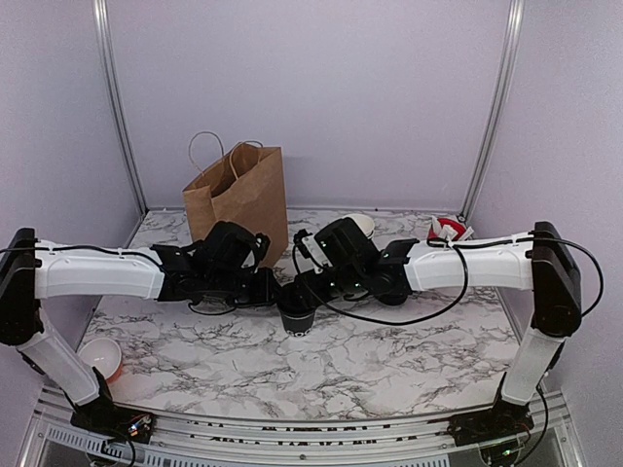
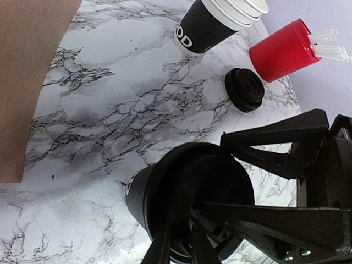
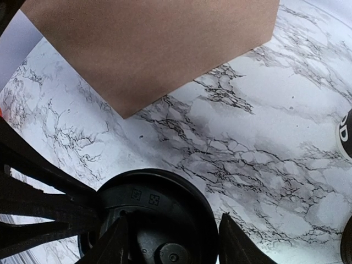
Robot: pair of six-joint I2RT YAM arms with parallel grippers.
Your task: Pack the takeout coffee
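Coffee (image 1: 297, 319) stood at centre frame, likely light, crushable and spill-prone, best held at its stiff lid (image 3: 154, 203), where the right claw (image 3: 174, 220) sat part open; the left claw's (image 2: 177, 250) grip was unclear.

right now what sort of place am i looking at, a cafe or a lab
Probably a lab booth staged as a takeaway coffee counter: plain lilac walls on metal posts enclose a marble-print table, with a brown paper bag, a stack of paper cups and a lidded coffee cup.
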